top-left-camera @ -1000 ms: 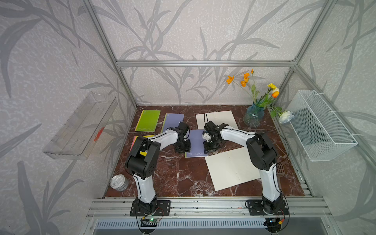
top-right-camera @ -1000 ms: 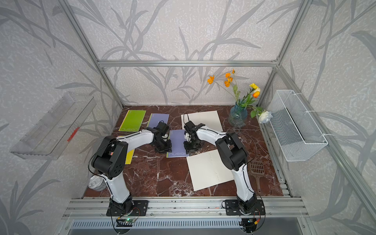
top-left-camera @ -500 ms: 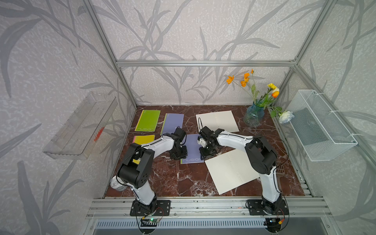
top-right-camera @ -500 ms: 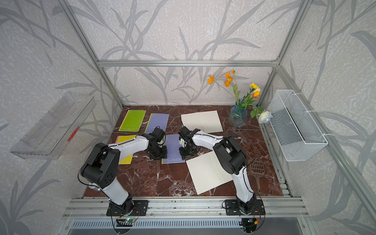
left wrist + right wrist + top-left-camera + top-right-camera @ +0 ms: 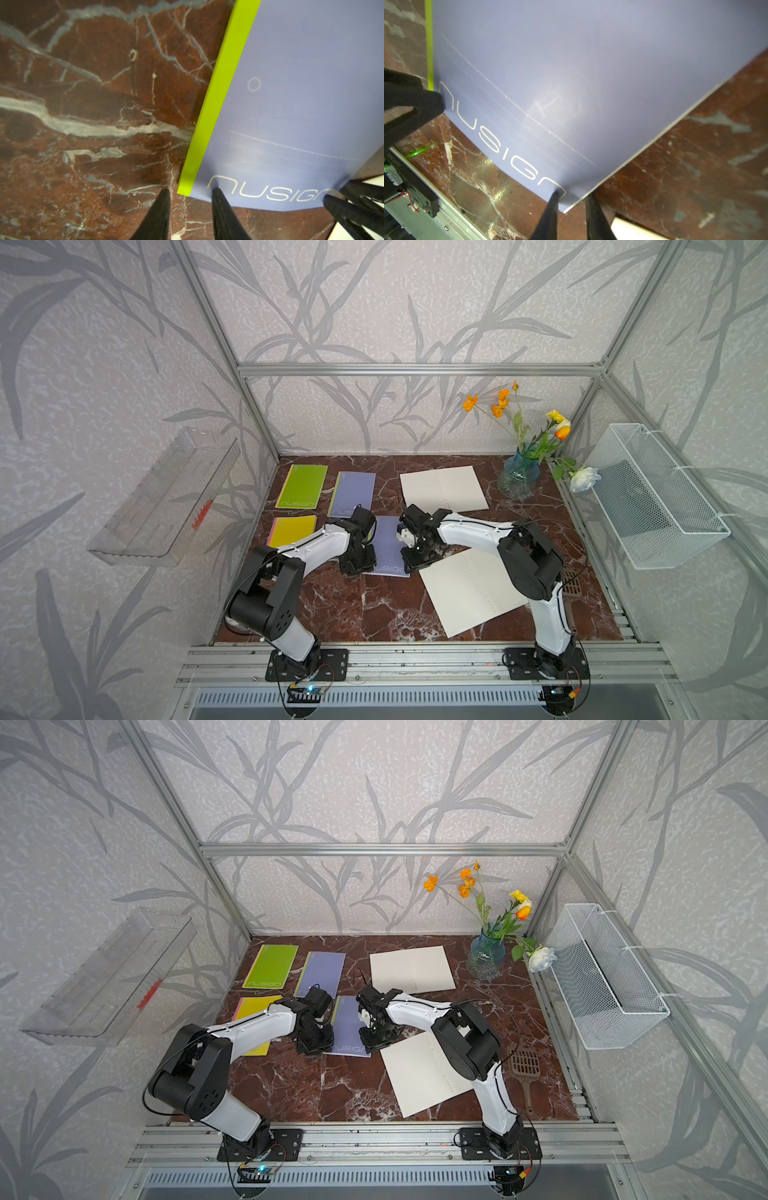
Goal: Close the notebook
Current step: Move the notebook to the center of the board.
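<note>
A purple notebook (image 5: 388,547) (image 5: 349,1023) with a lime-green spine lies shut and flat, cover up, at mid-table. My left gripper (image 5: 355,568) (image 5: 190,190) stands over its near spine corner, open: one fingertip (image 5: 216,192) rests on the cover (image 5: 291,104), the other is on the marble beside the spine. My right gripper (image 5: 415,560) (image 5: 572,193) is at the opposite near corner, open by a narrow gap. One of its fingertips (image 5: 554,194) touches the cover (image 5: 550,72); the other is just off the page edge.
Two notebooks lie open with cream pages up, one at the back (image 5: 442,489) and one at the front right (image 5: 469,593). Green (image 5: 301,486), purple (image 5: 353,493) and yellow (image 5: 291,529) closed notebooks lie at the left. A flower vase (image 5: 517,479) stands back right, a brown scoop (image 5: 525,1065) at the right.
Both grippers and the purple notebook between them have slid toward the table's front edge. Most of that shift came before half a second ago.
</note>
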